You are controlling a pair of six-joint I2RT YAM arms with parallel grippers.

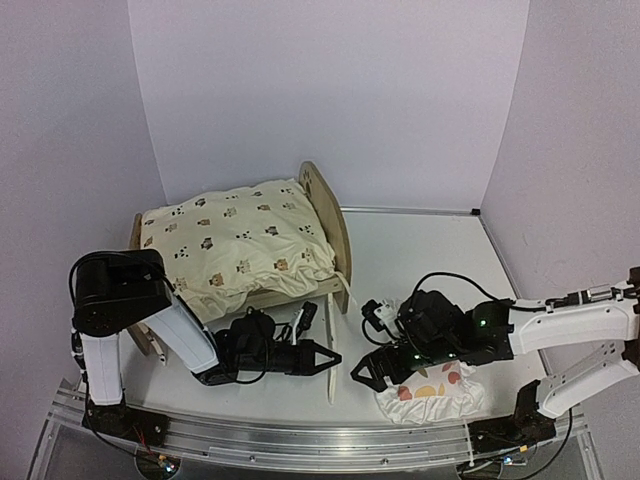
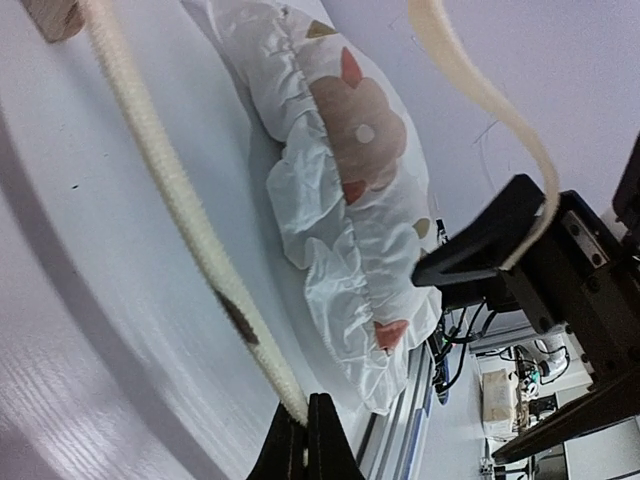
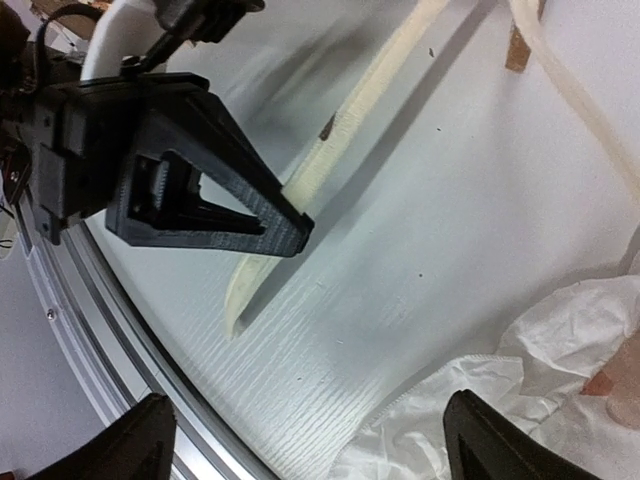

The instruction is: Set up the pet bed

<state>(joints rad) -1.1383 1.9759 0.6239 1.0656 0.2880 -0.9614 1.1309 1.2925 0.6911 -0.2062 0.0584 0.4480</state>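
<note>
Two claws are meeting low in the centre of the overhead frame; I am noting each in turn. The left claw [image 1: 333,358] is pressing its jaws together. In its wrist view a cream fabric strap [image 2: 170,190] is running down from the upper left straight into the closed tips, so I am reading it as pinched there. The right claw [image 3: 320,442] is holding its fingers wide apart with nothing between them. It is hovering at the left edge of the ruffled white floral pillow [image 1: 440,395], lower right of the overhead frame.

The small light-wood pet bed [image 1: 323,200] is sitting upper left of centre, with a cream animal-print cushion [image 1: 235,240] lying on it. Its long axis is running left to right across the frame, with the low footboard at the left and the arched headboard at the right. From both claws the pet bed is lying up-frame and to the left, apart from them. The left arm is the nearer one, passing close by the bed's near side.

The strap is trailing from the bed's near right corner down-frame to the left claw. I am judging that the coming move is turning on that line: any pull needs to go along it, not across. The pillow is lying well apart from the headboard end.
</note>
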